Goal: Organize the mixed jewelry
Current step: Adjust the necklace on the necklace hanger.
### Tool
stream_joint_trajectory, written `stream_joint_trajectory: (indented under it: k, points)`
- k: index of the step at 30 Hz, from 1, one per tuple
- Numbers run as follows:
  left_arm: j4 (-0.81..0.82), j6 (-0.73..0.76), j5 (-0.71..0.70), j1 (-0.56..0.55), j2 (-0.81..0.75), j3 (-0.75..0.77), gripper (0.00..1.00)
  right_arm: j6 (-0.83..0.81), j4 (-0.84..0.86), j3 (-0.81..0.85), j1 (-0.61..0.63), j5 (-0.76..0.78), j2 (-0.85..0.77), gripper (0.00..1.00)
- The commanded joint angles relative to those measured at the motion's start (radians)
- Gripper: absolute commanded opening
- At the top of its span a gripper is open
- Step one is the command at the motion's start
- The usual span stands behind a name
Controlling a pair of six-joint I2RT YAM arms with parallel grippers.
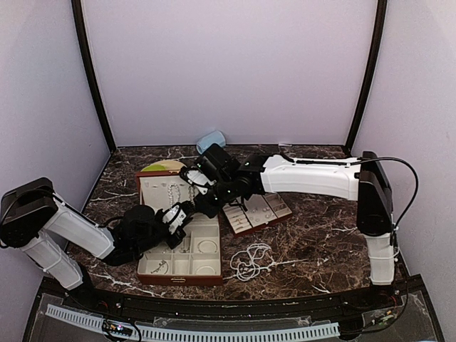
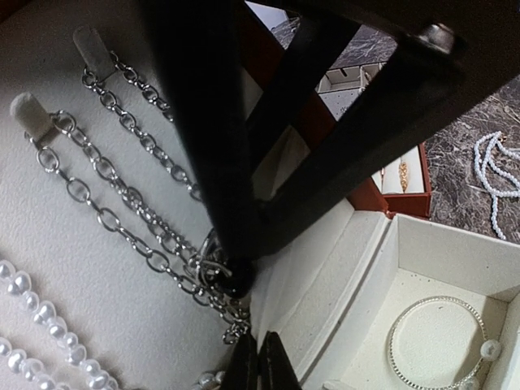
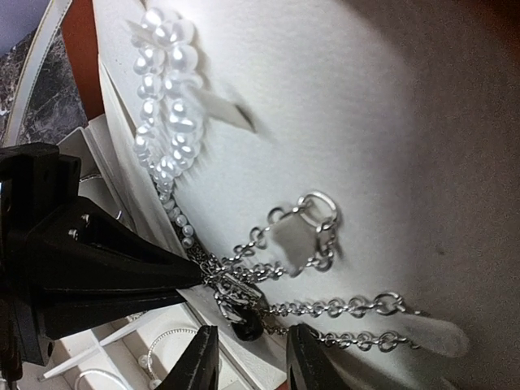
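Observation:
A silver chain necklace (image 2: pixel 106 171) hangs from pegs on the case's open cream lid (image 1: pixel 153 187), beside a pearl strand (image 3: pixel 162 106). Its dark pendant (image 3: pixel 248 325) lies at the lid's foot. My right gripper (image 3: pixel 252 357) is open, its fingers either side of the pendant and just short of it. My left gripper (image 2: pixel 260 357) is shut, with its tips against the chain's low end (image 2: pixel 236 325). Whether a link is pinched is hidden. A thin bangle (image 2: pixel 439 299) lies in a base compartment. Another pearl strand (image 1: pixel 249 262) is heaped on the table.
The reddish-brown case (image 1: pixel 178 279) stands open at front centre, both arms crowded over it. A ring tray (image 1: pixel 256 210) lies to its right under the right arm. A pale blue object (image 1: pixel 211 140) sits at the back wall. Marble table (image 1: pixel 320 242) all round.

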Motion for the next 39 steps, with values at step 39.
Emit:
stream_joint_trajectory:
  k: [39]
  points:
    - [0.099,-0.039,0.097,-0.032,-0.007,0.008,0.0,0.075,0.122,-0.056,0.006,0.022,0.055,0.13]
